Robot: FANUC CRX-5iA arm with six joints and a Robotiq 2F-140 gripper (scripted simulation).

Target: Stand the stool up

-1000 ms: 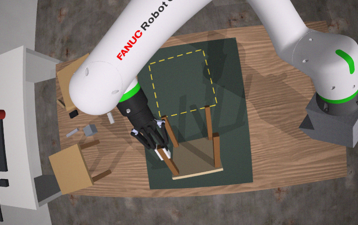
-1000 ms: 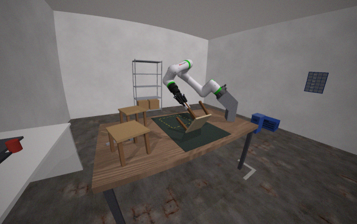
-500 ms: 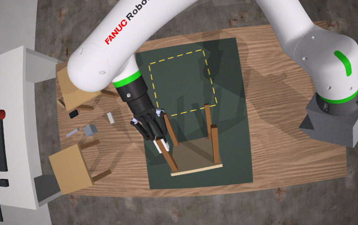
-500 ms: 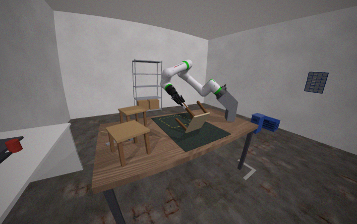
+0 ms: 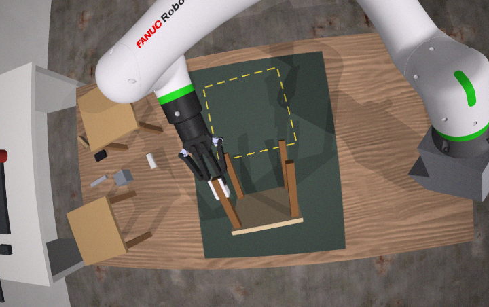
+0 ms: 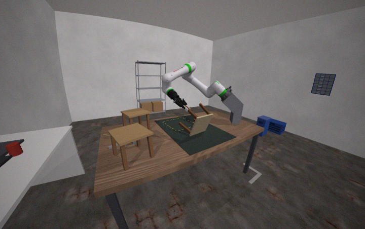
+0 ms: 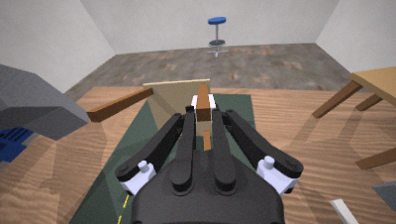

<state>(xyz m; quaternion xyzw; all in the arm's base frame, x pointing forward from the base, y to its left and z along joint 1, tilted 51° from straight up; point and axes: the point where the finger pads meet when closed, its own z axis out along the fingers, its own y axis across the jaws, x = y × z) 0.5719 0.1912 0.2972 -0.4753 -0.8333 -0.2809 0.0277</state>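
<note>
The knocked-over stool (image 5: 263,197) lies tilted on the dark green mat (image 5: 269,152), its pale seat edge toward the mat's near end and its brown legs pointing toward the dashed rectangle (image 5: 248,112). Two leg tips reach the rectangle's near line. My gripper (image 5: 219,187) is shut on the stool's upper left leg (image 5: 225,202) and holds that side raised. In the wrist view the white finger pads clamp the leg, with the seat (image 7: 173,96) beyond. In the exterior view the stool (image 6: 198,122) leans on its seat edge under the gripper (image 6: 184,107).
Two upright stools (image 5: 107,119) (image 5: 96,230) stand on the table's left side, with small loose blocks (image 5: 123,176) between them. The arm's grey base (image 5: 464,168) sits at the right edge. A white bench (image 5: 6,175) borders the left.
</note>
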